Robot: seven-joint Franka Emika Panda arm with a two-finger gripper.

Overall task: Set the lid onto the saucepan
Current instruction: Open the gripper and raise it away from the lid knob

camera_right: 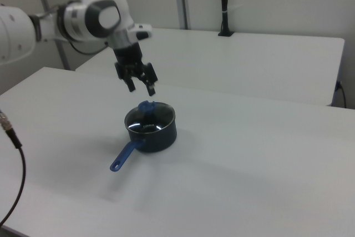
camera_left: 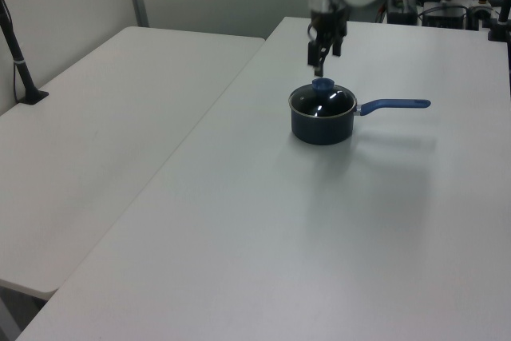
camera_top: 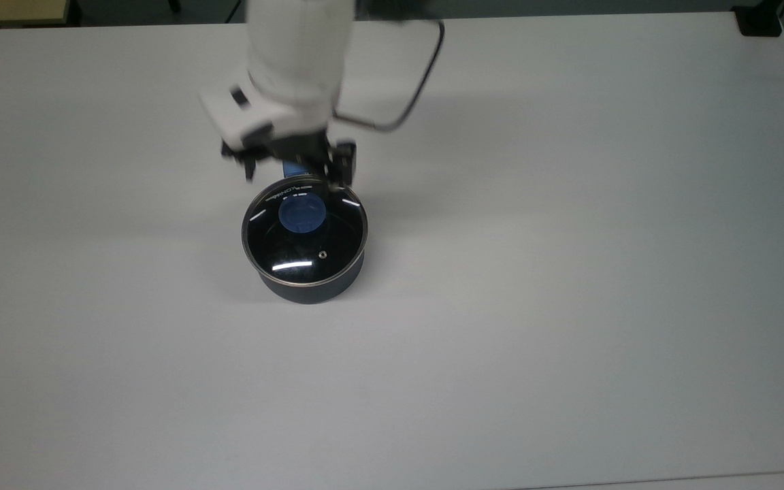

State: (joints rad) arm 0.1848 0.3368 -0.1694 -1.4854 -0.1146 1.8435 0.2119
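The glass lid (camera_top: 305, 239) (camera_left: 322, 102) (camera_right: 150, 118) rests flat on the dark saucepan (camera_top: 310, 290) (camera_left: 322, 128) (camera_right: 157, 135), its blue knob (camera_top: 301, 214) uncovered. The saucepan's blue handle (camera_left: 395, 104) (camera_right: 125, 156) points to the left view's right. My gripper (camera_top: 297, 167) (camera_left: 325, 54) (camera_right: 142, 88) hangs open above the knob, well apart from it, with nothing between its fingers.
The pan stands on a broad white table (camera_top: 569, 272). A second white table (camera_left: 96, 117) with a black post (camera_left: 20, 61) lies at the left view's left. A black object (camera_top: 759, 20) sits at the top view's far right corner. A cable (camera_right: 14, 192) hangs at the right view's left edge.
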